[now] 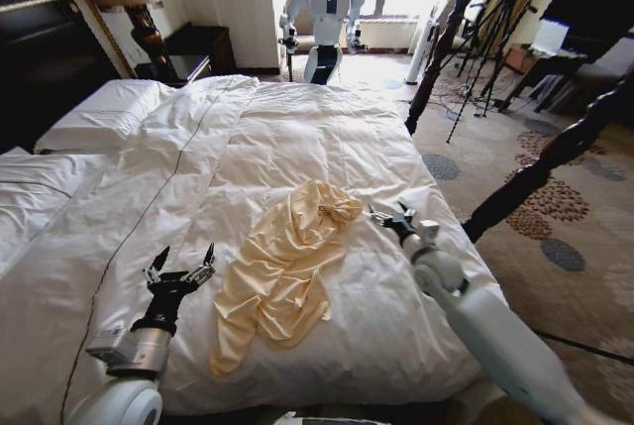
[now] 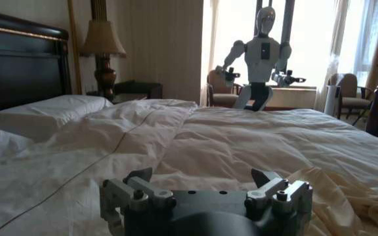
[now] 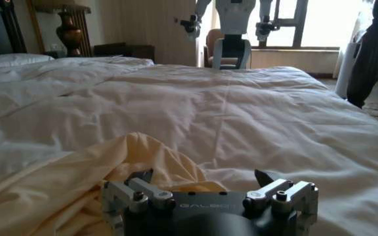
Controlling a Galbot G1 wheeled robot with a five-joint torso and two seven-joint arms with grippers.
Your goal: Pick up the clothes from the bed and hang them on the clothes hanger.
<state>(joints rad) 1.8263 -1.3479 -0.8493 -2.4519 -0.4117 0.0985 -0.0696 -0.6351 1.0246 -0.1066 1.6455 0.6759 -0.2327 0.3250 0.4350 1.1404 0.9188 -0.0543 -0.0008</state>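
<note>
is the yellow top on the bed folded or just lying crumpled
Crumpled, not folded: the clothes lie in a loose, wrinkled heap on the bed, bunched at the upper end, between the open left gripper and the right gripper.

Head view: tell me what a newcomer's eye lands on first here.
The pale yellow top stands out first, lying crumpled on the white duvet near the foot of the bed. The two grippers flank it, both open: the left gripper low over the duvet on one side, the right gripper close by the garment's upper end. Beyond the bed, a white humanoid robot stands by the bright window.
</note>
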